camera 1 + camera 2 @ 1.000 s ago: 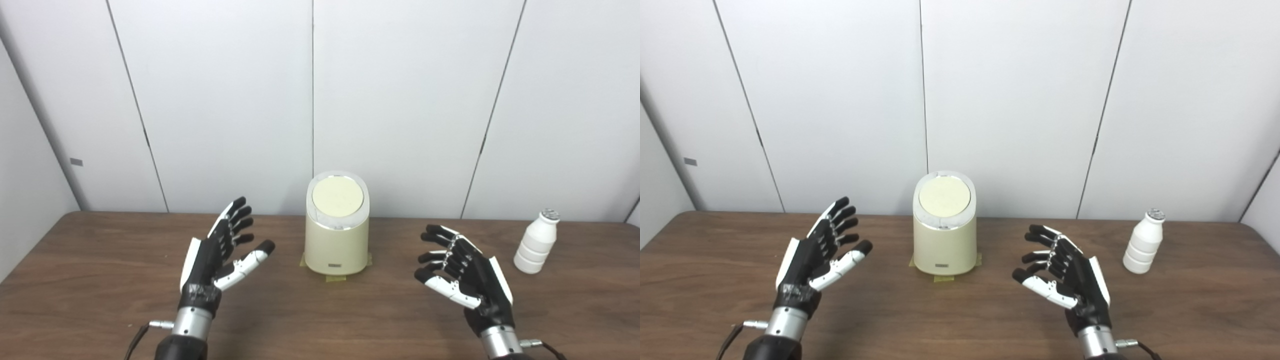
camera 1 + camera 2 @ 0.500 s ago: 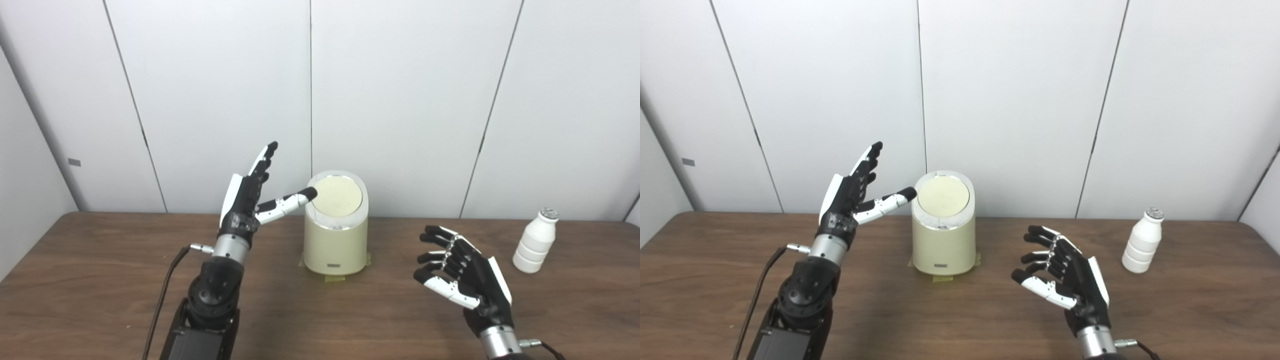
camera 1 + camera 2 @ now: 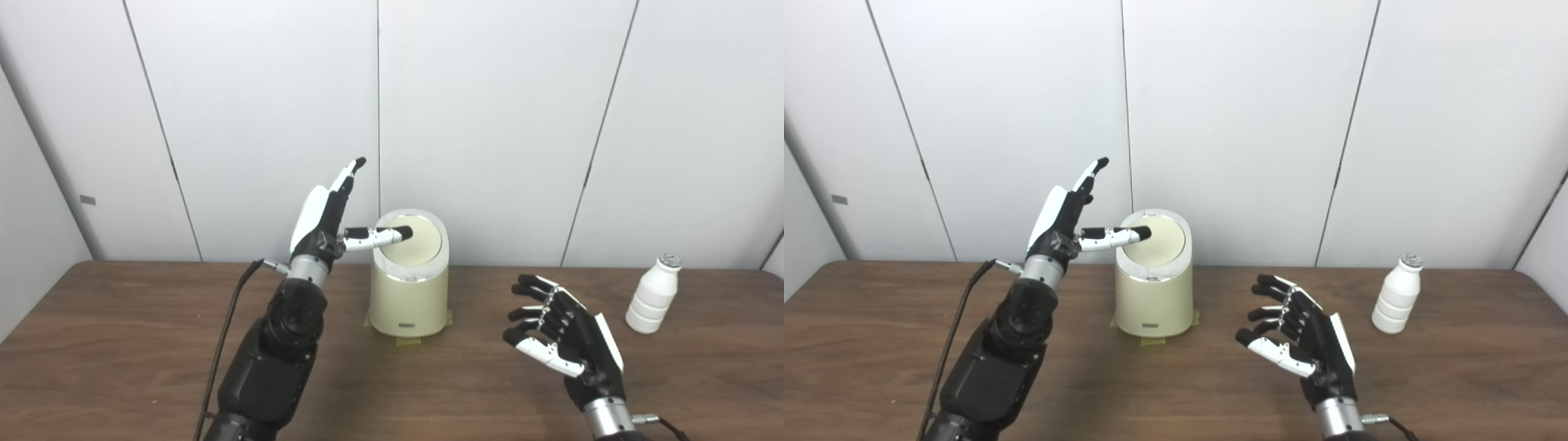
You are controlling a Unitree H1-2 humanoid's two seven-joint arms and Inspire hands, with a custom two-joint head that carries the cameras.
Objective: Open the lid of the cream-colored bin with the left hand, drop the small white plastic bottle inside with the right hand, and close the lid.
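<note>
The cream-colored bin (image 3: 408,300) stands at the middle back of the brown table, and its round lid (image 3: 422,248) lies flat and shut. My left hand (image 3: 327,217) is raised beside the bin's left rim, open, fingers pointing up and thumb (image 3: 383,236) stretched over the lid's left edge. Whether the thumb touches the lid I cannot tell. The small white plastic bottle (image 3: 653,294) stands upright at the far right. My right hand (image 3: 566,334) hovers part shut above the table between bin and bottle, holding nothing.
Yellow tape (image 3: 404,340) shows under the bin's base. White wall panels (image 3: 490,122) rise right behind the table's (image 3: 122,343) back edge. A black cable (image 3: 223,334) hangs along my left arm.
My left hand has risen from low on the table up to the bin, its thumb now reaching over the lid's left edge. The right hand has barely moved.
</note>
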